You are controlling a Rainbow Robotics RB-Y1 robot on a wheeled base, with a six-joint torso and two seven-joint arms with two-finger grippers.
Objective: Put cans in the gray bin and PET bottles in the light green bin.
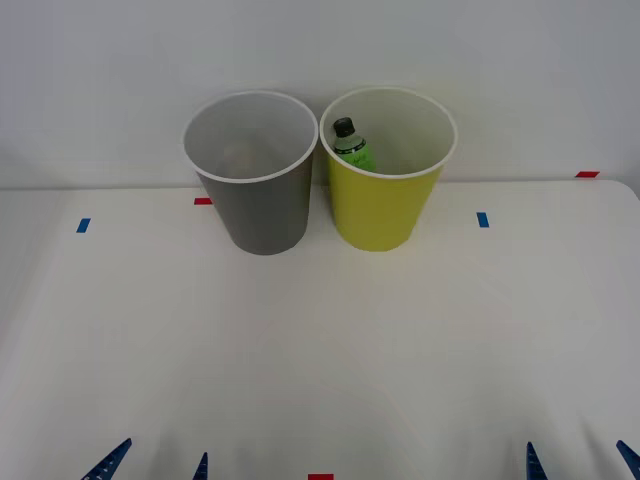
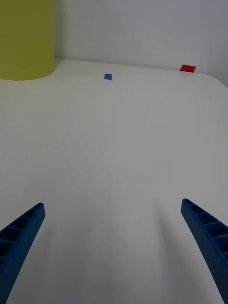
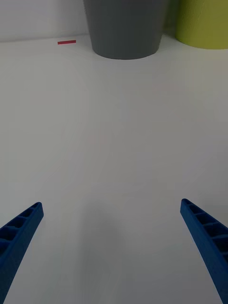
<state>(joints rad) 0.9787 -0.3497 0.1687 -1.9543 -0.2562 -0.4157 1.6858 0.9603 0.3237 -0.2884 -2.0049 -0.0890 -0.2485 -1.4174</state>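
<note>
The gray bin (image 1: 262, 210) stands at the back of the white table, and its white inside shows no can from here. Right beside it stands the light green bin (image 1: 383, 205); a PET bottle (image 1: 352, 146) with a black cap and green label leans inside it. My left gripper (image 1: 160, 465) is open at the front edge on the left, far short of the bins. At the front right, my right gripper (image 1: 582, 462) is open too, nothing between its fingers. The left wrist view shows the gray bin (image 3: 124, 28) and the light green bin (image 3: 203, 23) ahead.
Small blue tape marks (image 1: 83, 225) (image 1: 483, 219) and red tape marks (image 1: 203, 201) (image 1: 587, 174) lie on the white table (image 1: 320, 340). A white wall rises behind the bins. The table's right corner rounds off near the red mark (image 2: 188, 68).
</note>
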